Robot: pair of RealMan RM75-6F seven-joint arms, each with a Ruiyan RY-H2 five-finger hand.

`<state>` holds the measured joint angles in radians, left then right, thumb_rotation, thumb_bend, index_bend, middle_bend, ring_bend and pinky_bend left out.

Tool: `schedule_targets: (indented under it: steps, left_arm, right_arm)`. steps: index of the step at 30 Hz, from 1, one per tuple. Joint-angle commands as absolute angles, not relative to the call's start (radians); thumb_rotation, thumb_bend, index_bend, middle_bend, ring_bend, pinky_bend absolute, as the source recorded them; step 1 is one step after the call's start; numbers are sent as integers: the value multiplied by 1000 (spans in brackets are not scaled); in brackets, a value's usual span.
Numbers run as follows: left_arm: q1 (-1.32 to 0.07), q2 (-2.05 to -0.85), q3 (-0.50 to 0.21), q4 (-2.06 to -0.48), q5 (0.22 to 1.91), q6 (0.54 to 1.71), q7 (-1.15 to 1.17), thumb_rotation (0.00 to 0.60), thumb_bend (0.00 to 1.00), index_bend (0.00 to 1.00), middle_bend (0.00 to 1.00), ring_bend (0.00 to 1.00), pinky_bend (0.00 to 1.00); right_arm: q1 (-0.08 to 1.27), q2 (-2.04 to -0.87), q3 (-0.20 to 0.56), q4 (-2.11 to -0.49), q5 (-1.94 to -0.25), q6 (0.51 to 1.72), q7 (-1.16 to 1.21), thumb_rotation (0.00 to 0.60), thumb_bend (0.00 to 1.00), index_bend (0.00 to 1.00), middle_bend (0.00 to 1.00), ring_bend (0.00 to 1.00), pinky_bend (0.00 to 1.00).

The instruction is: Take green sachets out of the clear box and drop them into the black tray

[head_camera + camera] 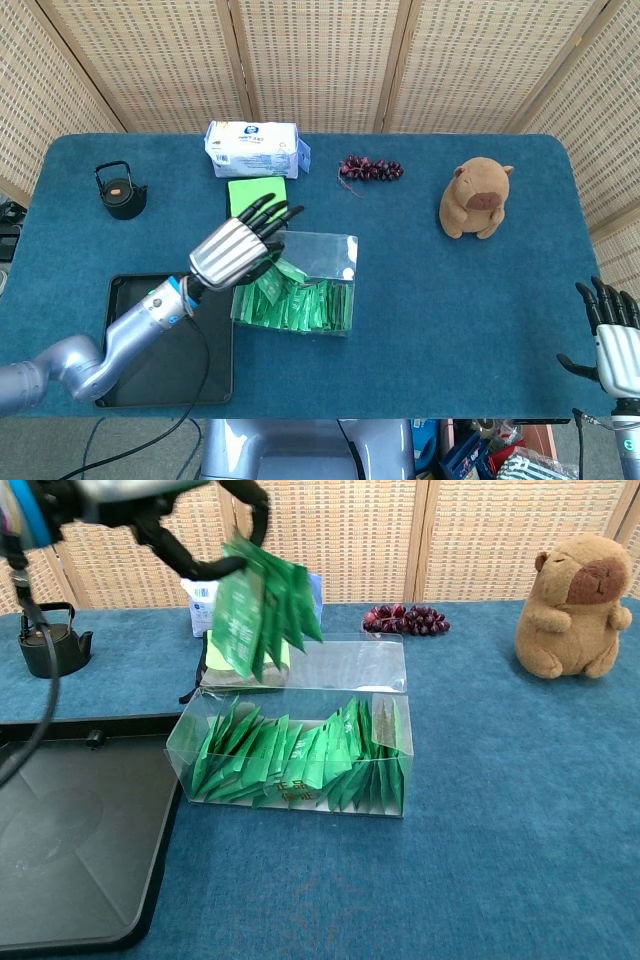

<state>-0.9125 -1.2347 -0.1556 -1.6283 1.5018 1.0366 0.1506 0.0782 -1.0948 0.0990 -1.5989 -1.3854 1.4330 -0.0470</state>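
Your left hand (pixel 232 250) has a whole bunch of green sachets (pixel 258 610) pinched in its fingers, hanging over the clear box (pixel 300 755) near its 10 o'clock corner. The grip looks loose to me and the fan is splayed, so a quick swing could shed a few onto the table before you reach the black tray (pixel 130 300), which sits at the box's 9 o'clock. Go slow and stay high over the tray rim. Your right hand (pixel 615 335) idles with fingers spread, holding nothing, way off at 4 o'clock.
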Motion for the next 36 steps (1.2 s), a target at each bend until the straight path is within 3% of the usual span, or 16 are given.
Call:
schedule_targets:
  steps: [1,8,19,20,22,23,24,27,31,36]
  left_arm:
    - [-878,-1191,-147,-1648,1505,1069,128,600,492,673,0,0,0]
    - [-723,-1051,-50,-1675,1547,1178,75,600,492,676,0,0,0]
    - [-616,-989,35,-1647,1584,1204,-42,600,493,665,0,0,0]
    - [-610,-986,43,-1643,1582,1196,-50,600,494,583,0,0,0]
    - [-608,-960,69,-1667,1554,1127,-59,600,454,289,0,0,0]
    - [-609,-951,71,-1681,1546,1109,-60,600,383,117,0,0,0]
    - [-610,-943,73,-1694,1539,1093,-62,600,296,22,0,0,0]
    - [-611,-924,74,-1721,1523,1062,-51,600,183,0,0,0,0]
    - [-610,-903,71,-1754,1488,1026,-10,600,177,0,0,0,0]
    - [-582,-905,47,-1751,1477,1075,-23,600,177,0,0,0,0]
  right_arm:
    - [78,-1094,97,-1601,-1389,1435,-47,600,0,0,0,0,0]
    - [75,-1095,89,-1616,-1412,1447,-59,600,0,0,0,0,0]
    - [76,-1098,82,-1624,-1428,1449,-74,600,0,0,0,0,0]
    - [76,-1098,82,-1625,-1428,1449,-74,600,0,0,0,0,0]
    - [76,-1099,81,-1625,-1428,1447,-77,600,0,0,0,0,0]
    - [76,-1099,81,-1625,-1428,1447,-78,600,0,0,0,0,0]
    - [76,-1099,81,-1625,-1428,1447,-78,600,0,0,0,0,0]
    - [76,-1099,82,-1626,-1428,1448,-78,600,0,0,0,0,0]
    - [76,-1098,82,-1625,-1425,1447,-76,600,0,0,0,0,0]
    - [76,-1097,82,-1625,-1427,1447,-72,600,0,0,0,0,0]
